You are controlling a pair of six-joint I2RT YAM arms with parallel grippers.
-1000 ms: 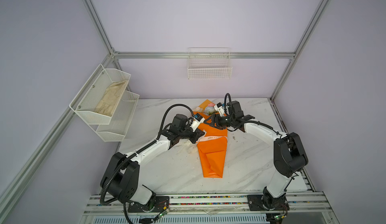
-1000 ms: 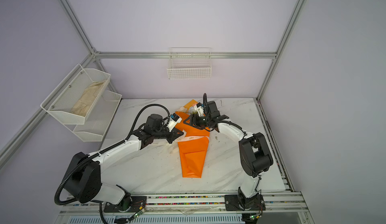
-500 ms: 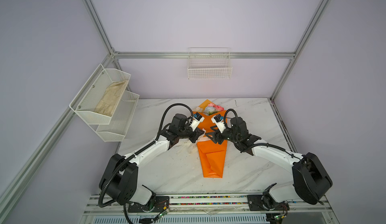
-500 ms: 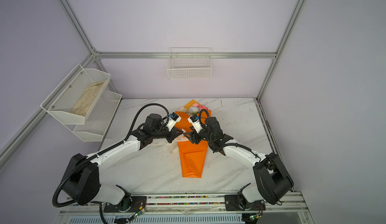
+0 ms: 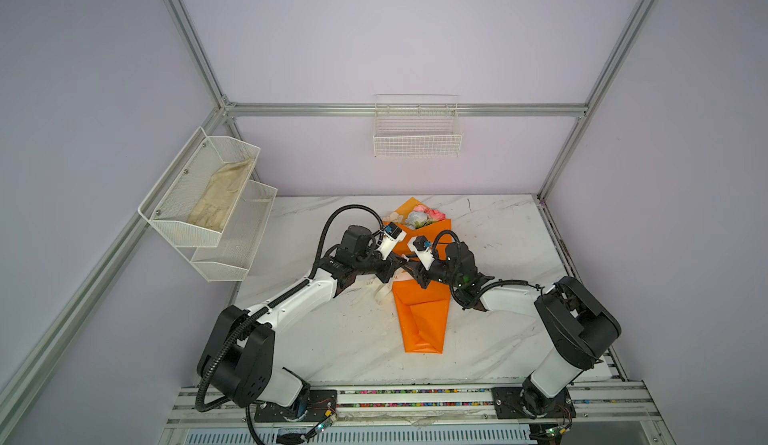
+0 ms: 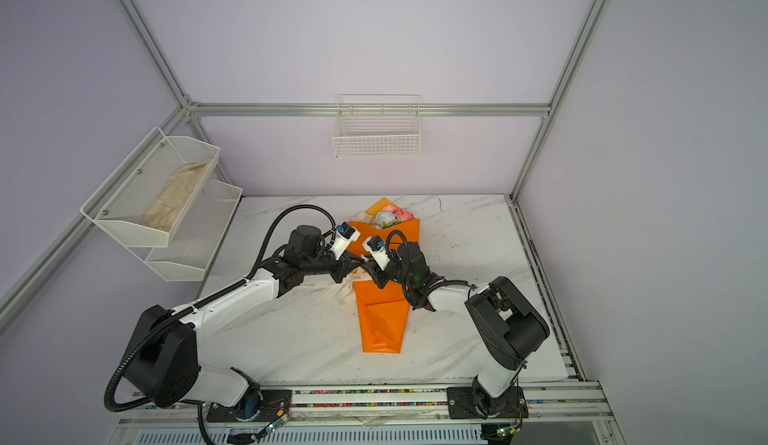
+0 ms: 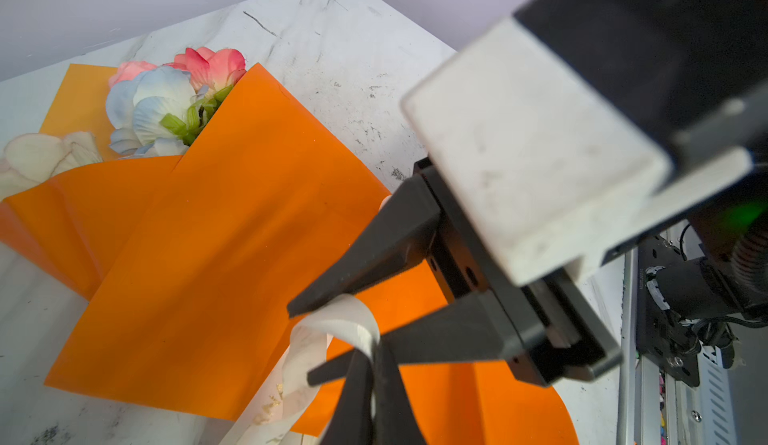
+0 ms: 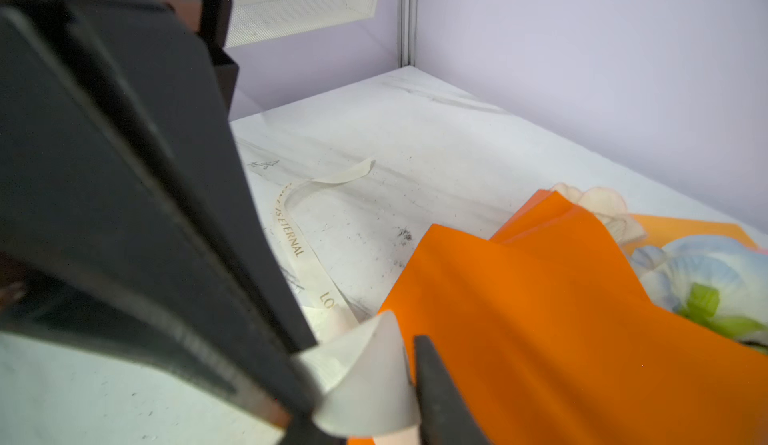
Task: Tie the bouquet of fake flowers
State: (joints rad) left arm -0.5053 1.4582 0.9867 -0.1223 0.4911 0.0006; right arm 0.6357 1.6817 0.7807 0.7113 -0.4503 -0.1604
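The bouquet of fake flowers lies flat in the middle of the table, blooms toward the back edge and the folded point of its orange wrapping paper toward the front edge. Lying that way, the narrow waist of the wrap sits where both arms can reach it.

The cream printed ribbon comes off the waist on the left side and trails over the marble, and one stretch of it is lifted into a small loop just above the paper. I judge that the loop is being made for a knot.

The left gripper has its fingers pressed together on the ribbon just below that loop. This probably keeps the band taut and the loop standing.

The right gripper faces it across the waist, tip to tip in both top views. Its fingers stand apart on either side of the loop, touching it but not yet squeezing it flat. It looks set to take over that stretch.

Nothing is knotted yet, and the wrap's flaps lie loose and overlapped
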